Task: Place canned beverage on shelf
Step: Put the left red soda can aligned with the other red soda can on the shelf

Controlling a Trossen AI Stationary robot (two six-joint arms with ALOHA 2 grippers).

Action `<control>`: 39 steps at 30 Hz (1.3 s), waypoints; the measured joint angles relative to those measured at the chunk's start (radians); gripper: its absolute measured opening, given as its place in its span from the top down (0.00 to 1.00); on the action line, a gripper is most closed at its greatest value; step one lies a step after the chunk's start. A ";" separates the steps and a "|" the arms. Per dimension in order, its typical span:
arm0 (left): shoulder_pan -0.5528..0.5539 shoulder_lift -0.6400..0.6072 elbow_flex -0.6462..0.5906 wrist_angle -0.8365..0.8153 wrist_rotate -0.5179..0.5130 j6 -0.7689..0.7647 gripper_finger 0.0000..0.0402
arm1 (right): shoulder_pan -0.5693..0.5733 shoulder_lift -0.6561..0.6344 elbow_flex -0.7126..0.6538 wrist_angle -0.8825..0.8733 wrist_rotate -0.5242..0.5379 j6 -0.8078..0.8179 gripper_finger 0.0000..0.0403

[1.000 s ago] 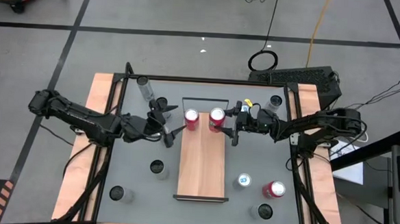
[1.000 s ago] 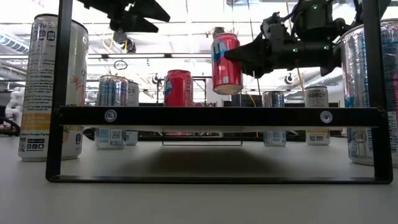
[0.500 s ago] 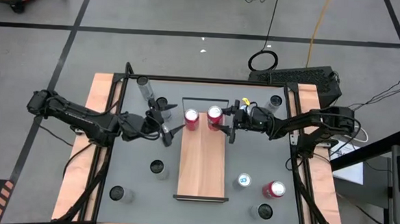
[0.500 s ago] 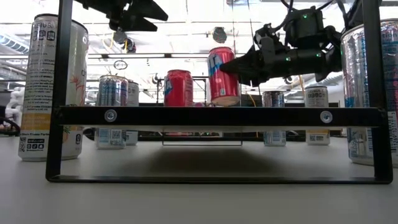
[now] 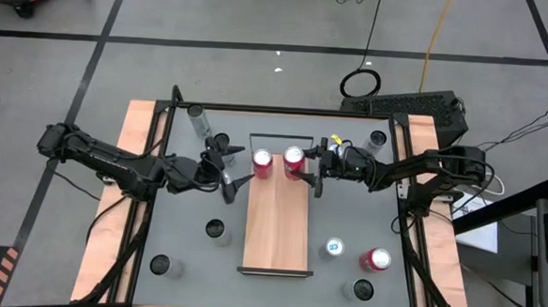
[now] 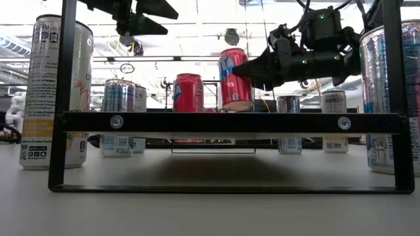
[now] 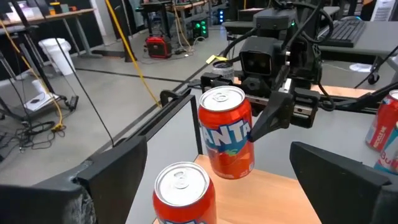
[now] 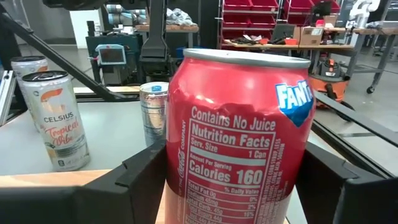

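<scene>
Shelf: long light-wood board, one red can aboard, another held above it.

Grey tabletop with pale wooden side strips left and right. Long light-wood shelf lies lengthwise at table centre, wire rail at its far short end. On shelf, far end: red can, upright, and red Fanta can just beside it; the Fanta is held above the board. Directly on the grey top: tall clear can far left, dark-topped cans left of shelf, blue-white can, red can, dark can right of shelf, another dark can far right corner.
</scene>
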 joint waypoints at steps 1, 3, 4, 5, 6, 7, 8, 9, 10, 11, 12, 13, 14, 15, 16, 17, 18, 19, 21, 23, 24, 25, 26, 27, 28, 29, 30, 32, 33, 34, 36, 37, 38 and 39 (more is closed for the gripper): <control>0.000 0.000 0.000 0.000 0.008 -0.004 0.01 | 0.006 0.000 0.000 0.000 0.000 -0.001 0.36; 0.000 0.000 0.000 0.000 0.022 -0.004 0.01 | 0.019 0.000 0.000 0.001 -0.001 -0.003 0.36; 0.000 0.000 0.000 0.000 0.024 -0.005 0.01 | 0.025 0.000 0.000 0.004 -0.001 -0.003 0.36; 0.000 0.000 0.000 0.000 0.024 -0.006 0.01 | 0.031 0.000 0.000 0.006 -0.002 -0.004 0.36; 0.000 0.000 0.000 0.000 0.024 -0.006 0.01 | 0.035 0.000 0.000 0.006 -0.002 -0.007 0.36; 0.000 0.000 0.000 0.000 0.024 -0.006 0.01 | 0.038 0.000 0.000 0.007 0.000 -0.013 0.36; 0.000 0.000 0.000 0.000 0.024 -0.006 0.01 | 0.041 0.000 0.000 0.006 0.004 -0.017 0.36; 0.000 0.000 0.000 0.000 0.026 -0.006 0.01 | 0.043 0.000 0.000 0.006 0.009 -0.018 0.36; 0.000 0.000 0.000 0.000 0.029 -0.006 0.01 | 0.043 0.000 0.000 0.006 0.021 -0.018 0.36; 0.000 0.002 0.001 0.000 0.034 -0.006 0.01 | 0.044 0.000 0.000 0.006 0.028 -0.018 0.36; 0.000 0.005 0.001 0.000 0.042 -0.006 0.01 | 0.044 0.000 0.000 0.006 0.029 -0.019 0.36; 0.000 0.007 0.001 0.000 0.049 -0.006 0.01 | 0.044 0.000 0.000 0.006 0.030 -0.019 0.36; 0.000 0.010 0.001 0.000 0.051 -0.006 0.01 | 0.044 0.000 0.000 0.006 0.031 -0.019 0.36; 0.000 0.014 0.001 0.000 0.055 -0.006 0.01 | 0.044 0.000 0.000 0.006 0.031 -0.020 0.36; 0.000 0.017 0.001 0.000 0.062 -0.007 0.01 | 0.044 0.000 0.000 0.006 0.031 -0.020 0.36; 0.000 0.022 0.001 0.000 0.073 -0.007 0.01 | 0.044 0.000 0.000 0.006 0.031 -0.020 0.36; 0.000 0.027 0.001 0.000 0.080 -0.007 0.01 | 0.044 0.000 0.000 0.006 0.031 -0.021 0.36; 0.000 0.031 0.001 -0.001 0.087 -0.007 0.01 | 0.044 0.000 0.000 0.006 0.031 -0.025 0.36; 0.000 0.038 0.001 0.002 0.096 -0.006 0.01 | 0.044 0.000 0.000 0.006 0.031 -0.029 0.36; 0.000 0.040 0.001 0.002 0.100 -0.006 0.01 | 0.044 0.000 0.000 0.006 0.035 -0.029 0.36; 0.000 0.040 0.001 0.002 0.100 -0.006 0.01 | 0.044 0.000 0.000 0.006 0.046 -0.028 0.36; 0.000 0.040 0.001 0.004 0.100 -0.006 0.01 | 0.044 0.000 0.000 0.005 0.058 -0.029 0.36; 0.000 0.040 0.001 0.004 0.100 -0.006 0.01 | 0.044 0.000 0.000 0.005 0.060 -0.028 0.36; 0.000 0.040 0.001 0.003 0.100 -0.006 0.01 | 0.043 0.000 0.000 0.004 0.061 -0.027 0.36; 0.000 0.040 0.001 0.003 0.100 -0.006 0.01 | 0.043 0.000 0.000 0.003 0.063 -0.022 0.36; 0.000 0.040 0.001 0.003 0.100 -0.006 0.01 | 0.043 0.000 0.000 0.003 0.063 -0.016 0.36; 0.000 0.040 0.001 0.005 0.100 -0.006 0.01 | 0.043 0.000 0.000 0.003 0.062 -0.012 0.36; 0.000 0.040 0.001 0.005 0.100 -0.006 0.01 | 0.043 0.000 0.000 0.001 0.059 -0.009 0.36; 0.000 0.040 0.001 0.005 0.100 -0.006 0.01 | 0.044 0.000 0.000 -0.002 0.058 -0.009 0.36; 0.000 0.040 0.001 0.005 0.100 -0.006 0.01 | 0.043 0.000 0.000 -0.009 0.057 -0.010 0.36; 0.000 0.040 0.001 0.006 0.100 -0.007 0.01 | 0.043 0.001 0.000 -0.028 0.060 -0.012 0.36; 0.000 0.040 0.001 0.006 0.100 -0.007 0.01 | 0.043 0.001 0.000 -0.035 0.060 -0.012 0.36; 0.000 0.040 0.001 0.009 0.100 -0.007 0.01 | 0.043 0.002 0.000 -0.039 0.061 -0.012 0.36; 0.000 0.040 0.001 0.010 0.100 -0.007 0.01 | 0.043 0.002 0.000 -0.037 0.061 -0.014 0.36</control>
